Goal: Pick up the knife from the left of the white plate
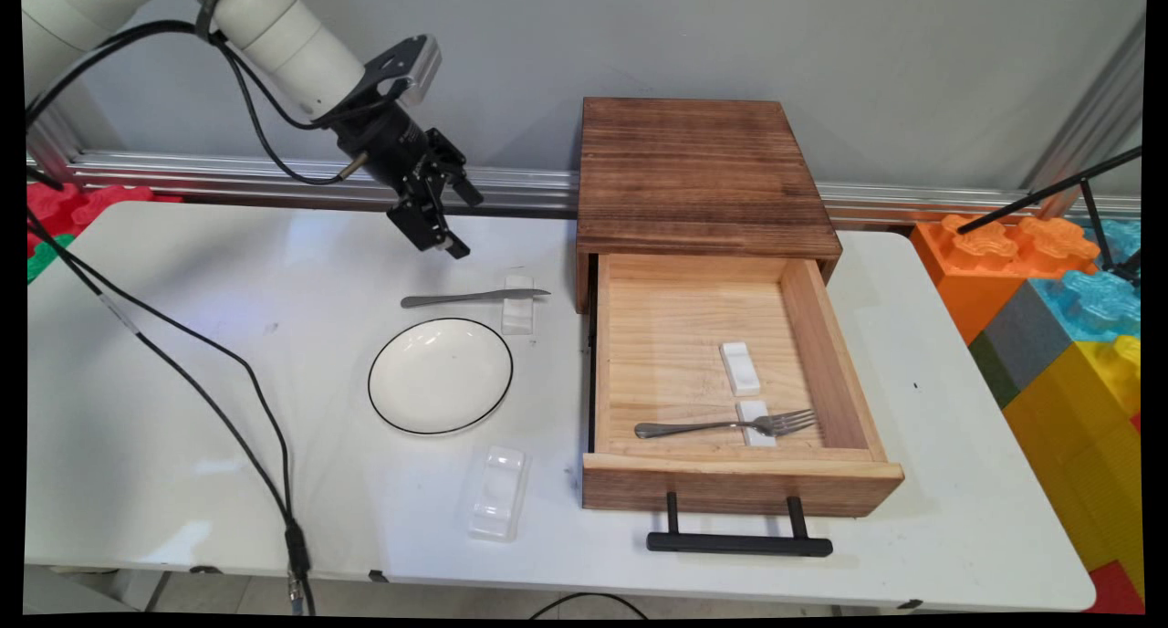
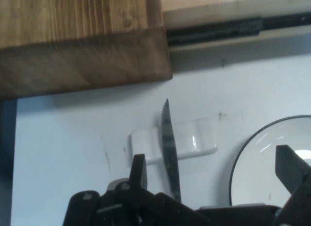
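Gripper: my black two-finger gripper (image 1: 445, 235) hangs above the table's far side with its fingers spread wide and nothing between them; the hand view shows one finger (image 2: 138, 171) left of the blade and the other at the right edge.
Nearest thing: the slim silver metal table knife (image 1: 474, 297) lies just below me, blade propped on a small white ceramic rest (image 1: 517, 310), handle flat on the white table (image 1: 182, 354).
Handling: I judge it light, stiff, smooth and likely slippery; the handle end looks the thickest place to pinch, across its width.
Neighbours: a round white plate with a black rim (image 1: 441, 375) sits just nearer the camera, a clear plastic tray (image 1: 498, 493) beyond that.
Drawer: the open wooden drawer (image 1: 821, 336) holds a silver fork (image 1: 725, 423) on one of two white rests.
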Tool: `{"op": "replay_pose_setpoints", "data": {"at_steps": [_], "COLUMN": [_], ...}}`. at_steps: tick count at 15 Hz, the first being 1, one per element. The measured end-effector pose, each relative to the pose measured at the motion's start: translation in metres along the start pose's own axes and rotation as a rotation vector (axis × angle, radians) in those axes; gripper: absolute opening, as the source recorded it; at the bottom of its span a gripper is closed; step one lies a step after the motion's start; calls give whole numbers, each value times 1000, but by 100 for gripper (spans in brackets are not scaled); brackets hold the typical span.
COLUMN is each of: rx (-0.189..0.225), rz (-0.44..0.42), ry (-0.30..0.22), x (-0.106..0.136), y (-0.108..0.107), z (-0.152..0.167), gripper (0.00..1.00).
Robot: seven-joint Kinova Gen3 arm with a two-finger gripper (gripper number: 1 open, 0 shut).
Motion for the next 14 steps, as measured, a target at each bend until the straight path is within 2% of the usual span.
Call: {"op": "replay_pose_setpoints", "data": {"at_steps": [8, 14], "rx": [-27, -35], "rz": [-45, -60], "ry": [-72, -107], "x": [-40, -58], "y": [-25, -38], "z": [27, 60], "gripper": [100, 100]}}
